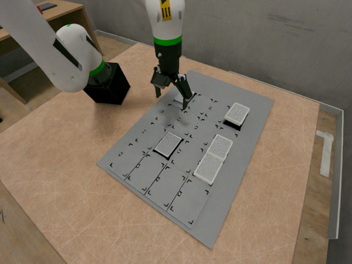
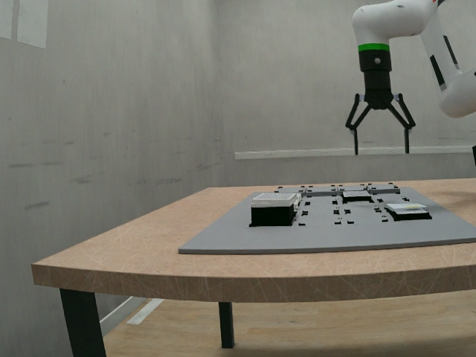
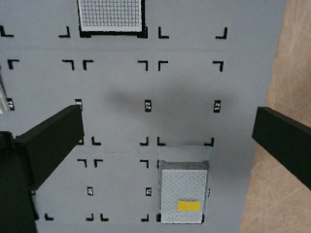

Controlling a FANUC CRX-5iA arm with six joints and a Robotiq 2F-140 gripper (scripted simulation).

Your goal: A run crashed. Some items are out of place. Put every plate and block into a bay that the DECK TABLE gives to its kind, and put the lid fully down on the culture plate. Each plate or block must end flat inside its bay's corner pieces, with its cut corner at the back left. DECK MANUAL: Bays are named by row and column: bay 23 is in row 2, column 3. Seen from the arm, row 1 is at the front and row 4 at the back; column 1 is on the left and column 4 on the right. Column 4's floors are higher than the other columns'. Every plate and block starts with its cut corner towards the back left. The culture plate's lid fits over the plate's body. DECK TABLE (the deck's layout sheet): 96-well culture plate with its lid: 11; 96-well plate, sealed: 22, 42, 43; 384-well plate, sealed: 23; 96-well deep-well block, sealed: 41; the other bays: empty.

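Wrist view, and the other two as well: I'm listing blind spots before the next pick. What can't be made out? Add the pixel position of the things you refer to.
- Wrist: the upper part of the dark-edged plate [image 1: 169,143] [image 2: 356,196] [image 3: 112,15], cut off by the top edge.
- Top: part of the culture plate [image 1: 179,98] [image 2: 407,210] [image 3: 184,186], behind a finger of the gripper [image 1: 171,103] [image 2: 381,153] [image 3: 170,126].
- Exterior: most of the two adjoining pale plates [image 1: 219,147] [image 2: 298,200] [image 3: 3,103], behind the tall block [image 1: 237,113] [image 2: 272,216].
- Top: bay numbers, too small.

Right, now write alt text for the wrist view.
Open gripper above a grey deck of cornered bays; below, a plate with a yellow label and a clear lid shifted off it; another plate is cut off above.
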